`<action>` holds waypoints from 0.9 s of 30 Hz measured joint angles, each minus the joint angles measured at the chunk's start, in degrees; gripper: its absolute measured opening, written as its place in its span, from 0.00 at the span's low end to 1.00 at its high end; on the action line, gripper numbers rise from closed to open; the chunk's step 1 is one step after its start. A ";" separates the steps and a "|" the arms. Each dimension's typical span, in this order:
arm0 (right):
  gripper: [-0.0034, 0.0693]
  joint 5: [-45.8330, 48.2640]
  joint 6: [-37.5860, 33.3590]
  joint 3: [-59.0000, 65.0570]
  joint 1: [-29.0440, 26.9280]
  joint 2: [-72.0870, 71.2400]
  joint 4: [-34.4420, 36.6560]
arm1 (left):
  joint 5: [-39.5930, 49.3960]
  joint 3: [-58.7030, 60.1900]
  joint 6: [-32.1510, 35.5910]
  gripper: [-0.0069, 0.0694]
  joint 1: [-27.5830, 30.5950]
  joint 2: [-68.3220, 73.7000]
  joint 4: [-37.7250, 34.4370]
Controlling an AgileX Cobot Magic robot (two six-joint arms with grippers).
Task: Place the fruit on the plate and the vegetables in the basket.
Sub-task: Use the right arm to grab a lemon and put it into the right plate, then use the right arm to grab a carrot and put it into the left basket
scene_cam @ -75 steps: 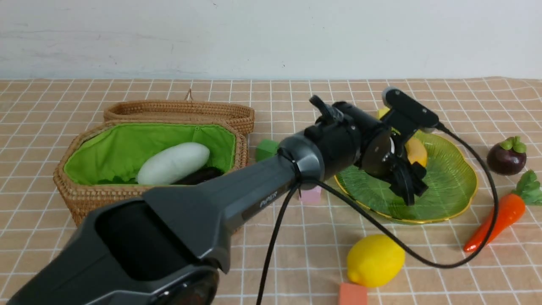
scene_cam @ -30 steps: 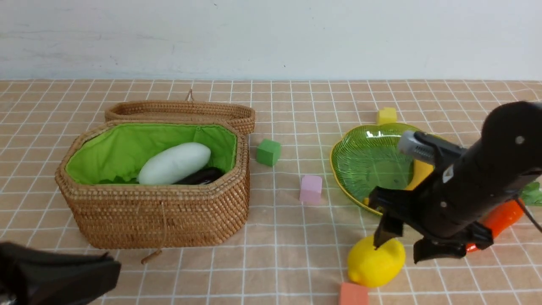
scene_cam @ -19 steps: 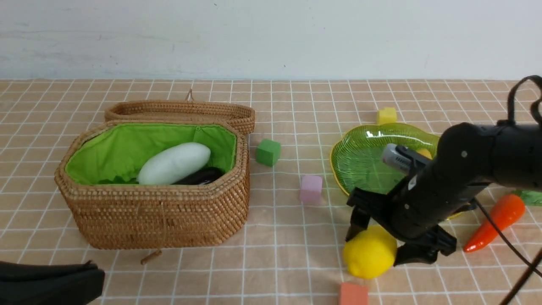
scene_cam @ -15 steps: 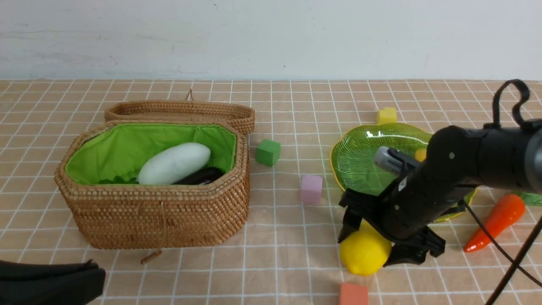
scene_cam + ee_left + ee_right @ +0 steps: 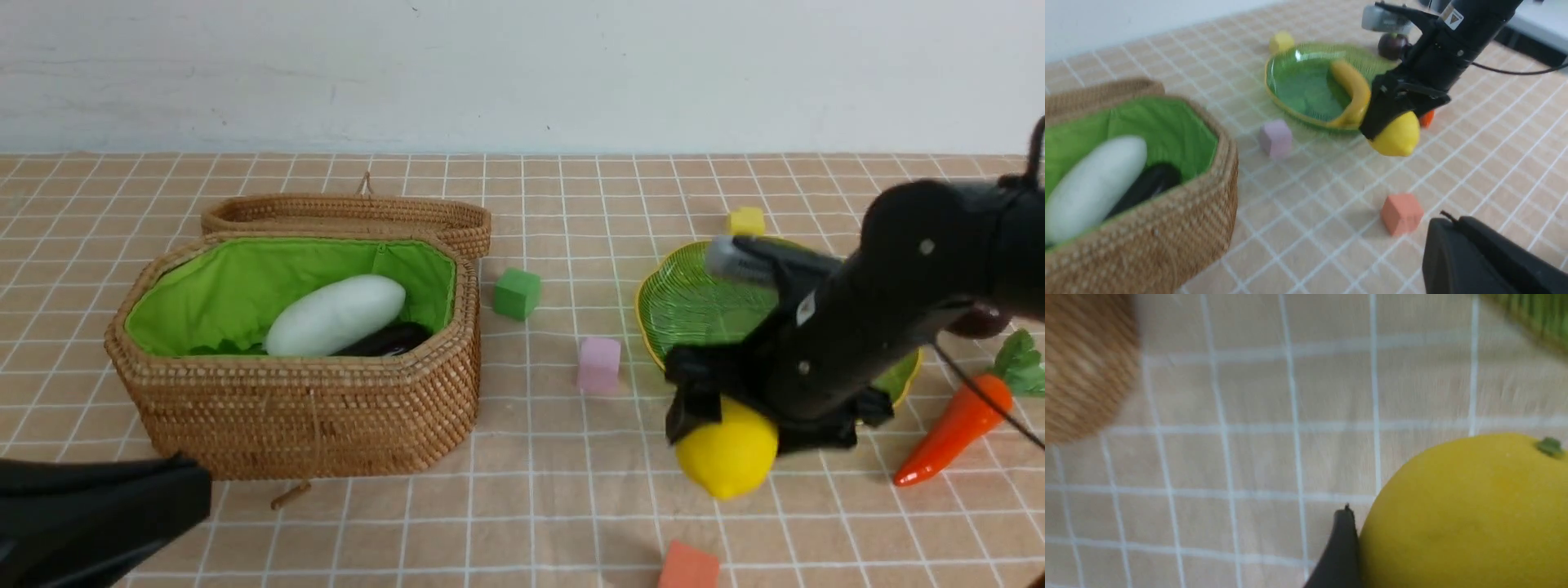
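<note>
The left gripper [image 5: 1449, 241] is raised at the table's [image 5: 522, 506] near-left corner, its pincer pressed together with nothing in it.

Behind it, on the left half of the table, stands the wicker basket [image 5: 310, 416]. Its woven lid [image 5: 347, 214] is thrown back toward the far edge, baring the green lining. Inside lie the white radish [image 5: 335, 314] and, touching it on the right, the dark eggplant [image 5: 385, 339].

Just right of the basket sits a green cube [image 5: 517, 293]. A pink cube [image 5: 599, 365] lies nearer the middle, and an orange cube [image 5: 690, 566] is by the near edge.

On the right half is the green glass plate [image 5: 690, 306], with a yellow cube [image 5: 746, 220] just beyond its far rim. The left wrist view shows the banana [image 5: 1351, 90] lying curved in the plate.

The right gripper [image 5: 749, 433] reaches in from the right edge, and its pincer is clamped wide on the lemon [image 5: 727, 461]. The lemon appears to hang clear of the cloth, just in front of the plate's near rim.

The mangosteen [image 5: 1391, 45] rests on the table to the right of the plate, mostly hidden by the arm in the front view. The carrot [image 5: 955, 425] lies by the right edge, its leaves pointing away from the near edge.
</note>
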 joint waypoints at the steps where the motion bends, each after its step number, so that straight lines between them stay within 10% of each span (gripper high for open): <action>1: 0.90 -2.48 -0.08 -0.89 -0.74 -0.07 -1.17 | -1.67 0.00 0.00 0.07 0.00 0.00 0.00; 11: 0.91 -28.86 -3.47 -5.20 -6.41 15.18 -9.37 | -9.58 0.00 0.00 0.07 0.00 0.00 -0.12; 27: 0.87 -5.02 -3.08 -11.19 -10.45 2.39 -16.40 | -9.68 0.00 0.00 0.07 0.00 0.00 -0.76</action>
